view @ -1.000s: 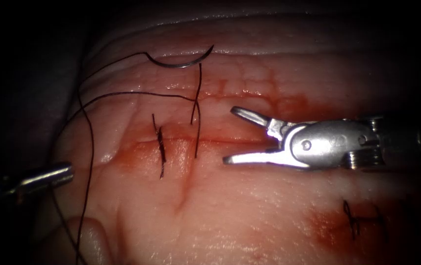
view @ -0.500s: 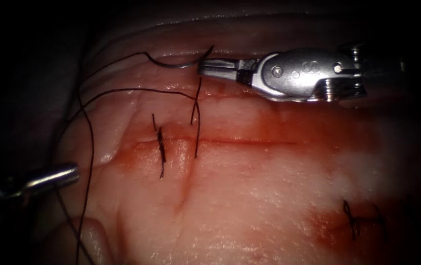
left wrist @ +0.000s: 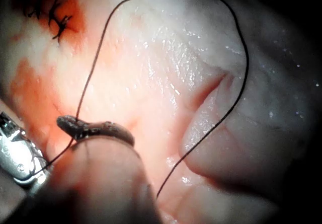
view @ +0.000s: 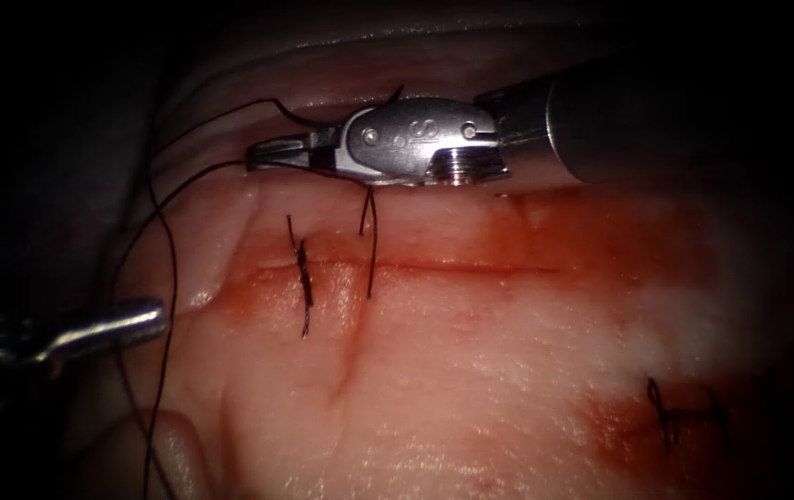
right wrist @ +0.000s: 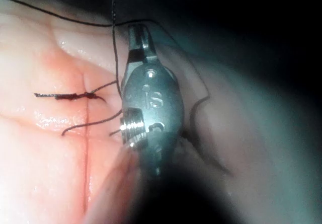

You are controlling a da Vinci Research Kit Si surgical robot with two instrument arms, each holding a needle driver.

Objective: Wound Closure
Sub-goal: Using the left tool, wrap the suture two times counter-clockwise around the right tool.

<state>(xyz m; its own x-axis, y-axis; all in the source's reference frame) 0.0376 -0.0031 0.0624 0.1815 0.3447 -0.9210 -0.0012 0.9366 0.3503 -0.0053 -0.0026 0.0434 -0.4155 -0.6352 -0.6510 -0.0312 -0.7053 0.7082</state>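
the right gripper (view: 263,155) sits over the needle (view: 297,118) lying on the tissue (view: 471,370) above the cut (view: 471,268), jaws near closed; grasp cannot be confirmed. the left gripper (view: 142,317) holds the thread (view: 172,306). risk: a tip-only bite lets the needle swivel.

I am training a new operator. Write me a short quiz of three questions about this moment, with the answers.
1. True or false: the needle is stuck through the cut.
2. Whose tool is over the needle? A) the left arm's B) the right arm's C) neither
3. Fill in: the knotted stitch crosses the ____.
Key: 1 false, it lies on the tissue, away from the cut. 2 B, the right tool. 3 cut.
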